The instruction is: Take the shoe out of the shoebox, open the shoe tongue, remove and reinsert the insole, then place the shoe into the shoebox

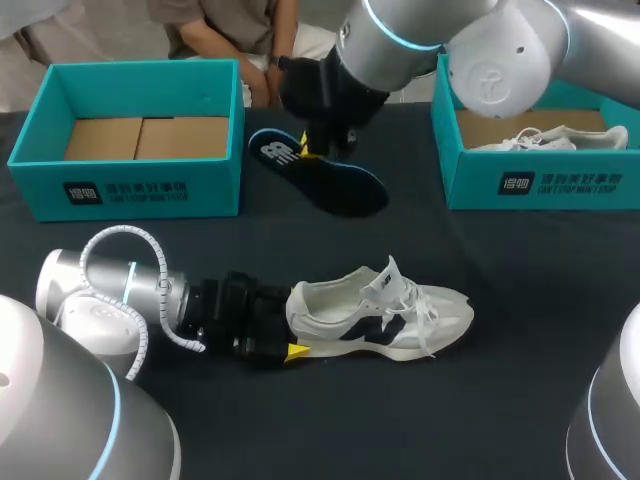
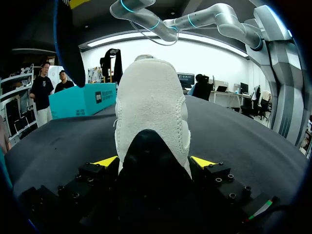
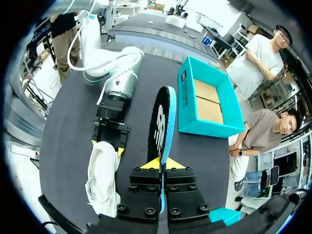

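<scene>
head: high, looking down | wrists: close, along fingers (image 2: 105,161) | shared: shoe (image 1: 380,315)

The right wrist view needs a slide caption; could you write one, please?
Jaws of the right gripper pinch the insole edge-on; the left gripper clamps the shoe.

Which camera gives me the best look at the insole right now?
Head view: the insole shows its broad dark face and blue rim, though the right gripper covers part. The right wrist view shows it foreshortened, clamped in that gripper; the left wrist view catches only a dark sliver beyond the shoe.
</scene>
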`<state>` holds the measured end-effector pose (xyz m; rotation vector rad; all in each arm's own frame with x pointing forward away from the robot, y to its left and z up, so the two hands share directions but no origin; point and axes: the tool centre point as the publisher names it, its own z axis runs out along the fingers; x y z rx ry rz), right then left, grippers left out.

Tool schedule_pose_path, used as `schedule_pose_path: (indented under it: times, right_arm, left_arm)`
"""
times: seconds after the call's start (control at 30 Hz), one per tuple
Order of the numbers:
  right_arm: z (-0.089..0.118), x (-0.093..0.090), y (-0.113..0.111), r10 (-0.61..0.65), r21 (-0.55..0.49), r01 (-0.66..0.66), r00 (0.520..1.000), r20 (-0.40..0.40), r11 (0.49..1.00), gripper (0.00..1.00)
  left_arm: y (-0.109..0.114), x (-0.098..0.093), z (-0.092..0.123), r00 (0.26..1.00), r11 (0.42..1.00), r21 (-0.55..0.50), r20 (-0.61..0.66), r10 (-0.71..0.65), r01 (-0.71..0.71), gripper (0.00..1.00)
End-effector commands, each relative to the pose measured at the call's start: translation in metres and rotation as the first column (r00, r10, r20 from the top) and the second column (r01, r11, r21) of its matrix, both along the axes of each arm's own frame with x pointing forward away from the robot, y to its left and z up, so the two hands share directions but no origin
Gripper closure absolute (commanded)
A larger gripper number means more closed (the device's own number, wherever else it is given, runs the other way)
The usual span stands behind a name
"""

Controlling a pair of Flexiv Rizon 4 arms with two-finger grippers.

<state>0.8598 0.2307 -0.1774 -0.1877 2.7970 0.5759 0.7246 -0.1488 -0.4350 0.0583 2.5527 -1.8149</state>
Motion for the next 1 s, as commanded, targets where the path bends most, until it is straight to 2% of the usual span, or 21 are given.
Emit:
schedule_pose_path:
  times: [0.03, 0.67, 0.7, 0.73, 0.8, 0.9, 0.93, 1.0]
  right_arm:
    - [-0.001, -0.004, -0.006, -0.003, 0.01, 0.003, 1.0, 0.011, 1.0, 1.0]
    - [-0.001, -0.004, -0.006, -0.003, 0.01, 0.003, 1.0, 0.011, 1.0, 1.0]
    - [0.004, -0.004, -0.005, -0.02, 0.032, 0.019, 1.0, 0.015, 0.999, 1.0]
    - [0.008, -0.003, -0.004, -0.042, 0.048, 0.042, 0.999, -0.018, 0.998, 1.0]
    - [0.019, 0.0, -0.001, -0.052, 0.05, 0.052, 0.999, -0.004, 0.997, 1.0]
    - [0.038, 0.005, 0.007, -0.086, 0.105, 0.086, 0.996, -0.008, 0.991, 1.0]
    - [0.043, 0.008, 0.009, -0.112, 0.132, 0.116, 0.993, -0.042, 0.984, 1.0]
    - [0.05, 0.011, 0.007, -0.129, 0.196, 0.139, 0.99, -0.06, 0.971, 1.0]
  left_arm:
    - [-0.002, -0.001, -0.005, 1.0, 1.0, 0.003, 0.001, 0.001, -0.001, 1.0]
    - [-0.002, -0.001, -0.005, 1.0, 1.0, 0.003, 0.001, 0.001, -0.001, 1.0]
    - [-0.002, -0.001, -0.005, 1.0, 1.0, 0.003, 0.001, 0.001, -0.001, 1.0]
    - [-0.002, -0.001, -0.005, 1.0, 1.0, 0.003, 0.001, 0.001, -0.001, 1.0]
    - [-0.002, -0.001, -0.005, 1.0, 1.0, 0.003, 0.001, 0.001, -0.001, 1.0]
    - [-0.002, -0.001, -0.005, 1.0, 1.0, 0.003, 0.001, 0.001, -0.001, 1.0]
    - [-0.002, -0.001, -0.005, 1.0, 1.0, 0.003, 0.001, 0.001, -0.001, 1.0]
    - [-0.002, -0.001, -0.005, 1.0, 1.0, 0.003, 0.001, 0.001, -0.001, 1.0]
